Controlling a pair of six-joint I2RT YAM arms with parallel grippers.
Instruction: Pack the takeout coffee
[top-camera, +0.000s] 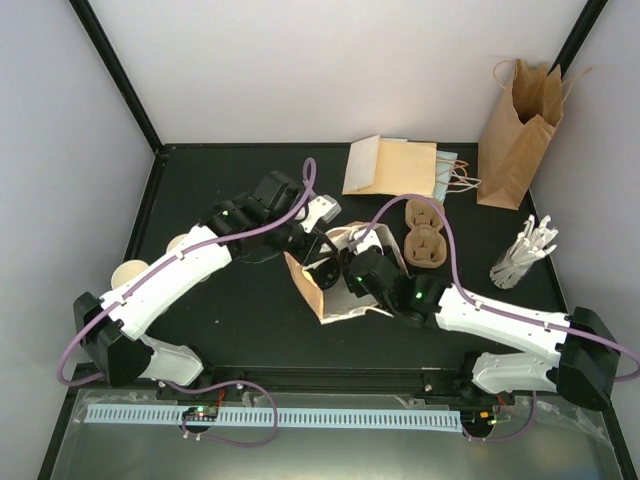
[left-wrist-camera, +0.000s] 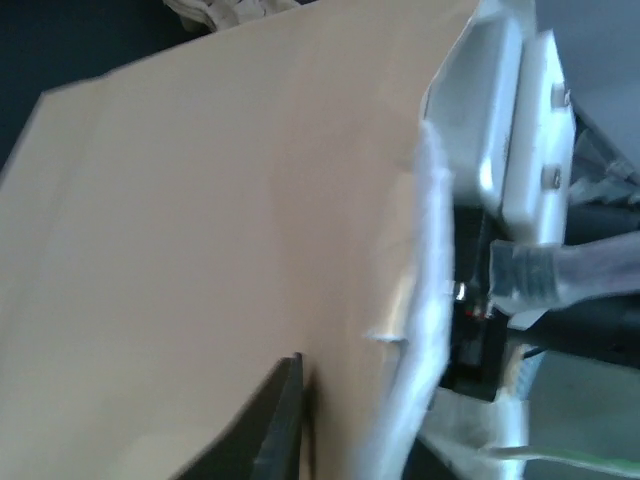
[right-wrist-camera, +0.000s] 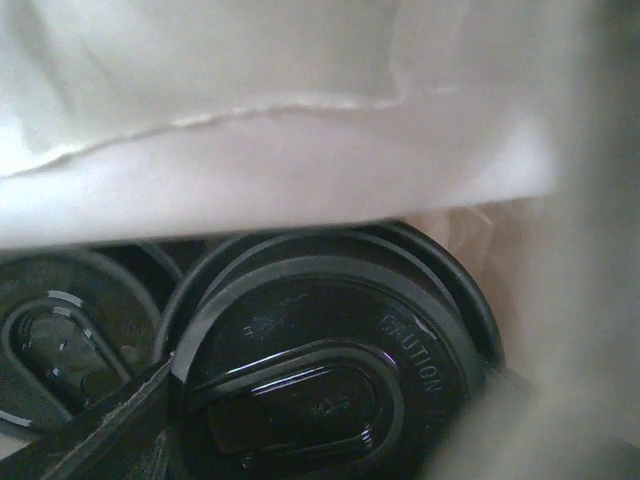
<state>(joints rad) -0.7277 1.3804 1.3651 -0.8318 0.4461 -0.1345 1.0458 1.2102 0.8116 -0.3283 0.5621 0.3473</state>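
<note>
Two coffee cups (right-wrist-camera: 330, 370) with black lids sit side by side inside the open paper bag (top-camera: 308, 285) at the middle of the worktop (top-camera: 250, 330). The right gripper (top-camera: 330, 268) reaches into the bag's mouth, close over the lids. The left gripper (top-camera: 322, 212) lies against the bag's outer wall. The views do not show whether either set of jaws is spread or pressed together.
</note>
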